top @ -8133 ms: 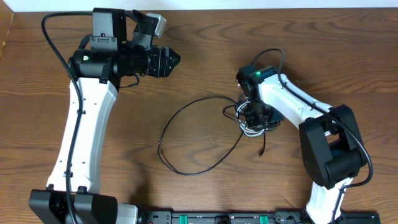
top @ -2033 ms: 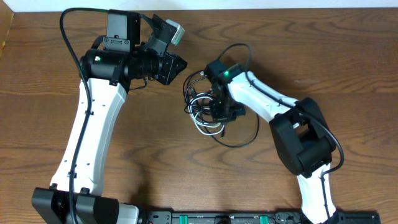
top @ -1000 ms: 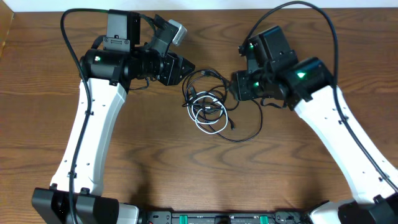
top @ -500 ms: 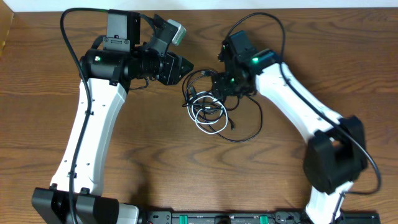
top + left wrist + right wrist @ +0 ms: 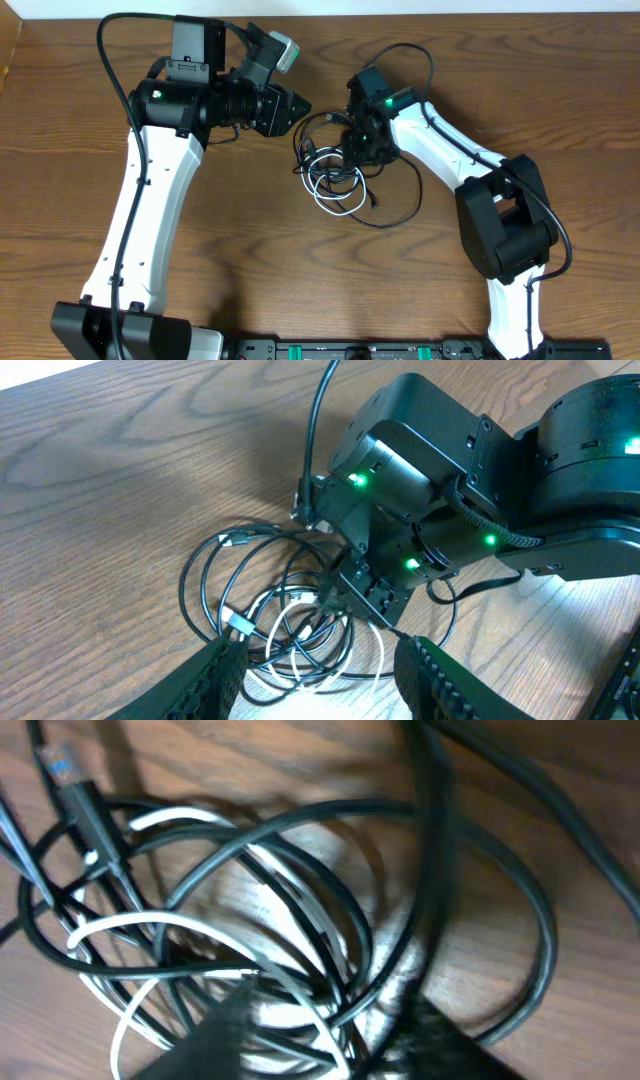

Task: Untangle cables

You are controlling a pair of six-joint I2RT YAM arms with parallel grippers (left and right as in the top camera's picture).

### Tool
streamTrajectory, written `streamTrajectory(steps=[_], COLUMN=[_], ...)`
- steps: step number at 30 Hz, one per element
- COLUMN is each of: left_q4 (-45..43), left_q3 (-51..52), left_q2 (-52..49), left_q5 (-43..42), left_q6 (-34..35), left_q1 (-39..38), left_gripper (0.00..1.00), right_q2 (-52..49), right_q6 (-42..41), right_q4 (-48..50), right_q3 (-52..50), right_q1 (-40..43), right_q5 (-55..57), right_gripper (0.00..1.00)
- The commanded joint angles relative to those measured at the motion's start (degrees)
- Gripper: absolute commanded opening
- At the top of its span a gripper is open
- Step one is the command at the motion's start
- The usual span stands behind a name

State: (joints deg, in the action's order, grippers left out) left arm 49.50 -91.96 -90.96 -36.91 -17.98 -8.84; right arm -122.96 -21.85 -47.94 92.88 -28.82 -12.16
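The cables (image 5: pixel 333 172) lie in one tangle at mid-table: black loops over a white loop (image 5: pixel 336 203), with one black strand (image 5: pixel 404 214) sweeping out to the right. In the left wrist view the cables (image 5: pixel 268 622) lie just beyond my left gripper (image 5: pixel 325 682), which is open and holds nothing. In the overhead view my left gripper (image 5: pixel 296 106) hovers at the tangle's upper left. My right gripper (image 5: pixel 362 150) is down on the tangle's upper right edge. In the blurred right wrist view my right gripper (image 5: pixel 330 1038) straddles several black and white strands (image 5: pixel 262 935); a firm grip does not show.
Bare brown wood table (image 5: pixel 560 110) surrounds the tangle. The thick black arm cable (image 5: pixel 405 52) arcs over the right arm. A black rail (image 5: pixel 350 350) runs along the front edge. The two arms stand close together across the tangle.
The right arm swung in from the right and dropped its gripper onto the tangle's upper right edge, jaws narrowing. The left arm has barely moved, and the cables have shifted left.
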Motion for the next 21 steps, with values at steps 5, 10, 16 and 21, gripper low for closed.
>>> streamTrajectory(steps=[5, 10, 16, 21], left_q4=[0.44, 0.61, 0.63, 0.63], left_q3=[-0.83, -0.83, -0.83, -0.83], left_q2=[0.39, 0.39, 0.39, 0.39], left_q5=[0.48, 0.50, 0.52, 0.50], left_q6=[-0.13, -0.13, -0.15, -0.15], left_q1=[0.04, 0.04, 0.04, 0.04], left_gripper=[0.53, 0.53, 0.54, 0.54], right_q2=[-0.15, 1.05, 7.45, 18.12], right_q6=[-0.94, 1.01, 2.86, 5.07], right_q4=[-0.44, 1.38, 3.56, 3.50], right_q3=[0.22, 0.22, 0.24, 0.24], right_q1=[-0.31, -0.52, -0.42, 0.20], right_q5=[-0.17, -4.22, -6.45, -5.79], right_gripper=[0.01, 0.01, 0.01, 0.01])
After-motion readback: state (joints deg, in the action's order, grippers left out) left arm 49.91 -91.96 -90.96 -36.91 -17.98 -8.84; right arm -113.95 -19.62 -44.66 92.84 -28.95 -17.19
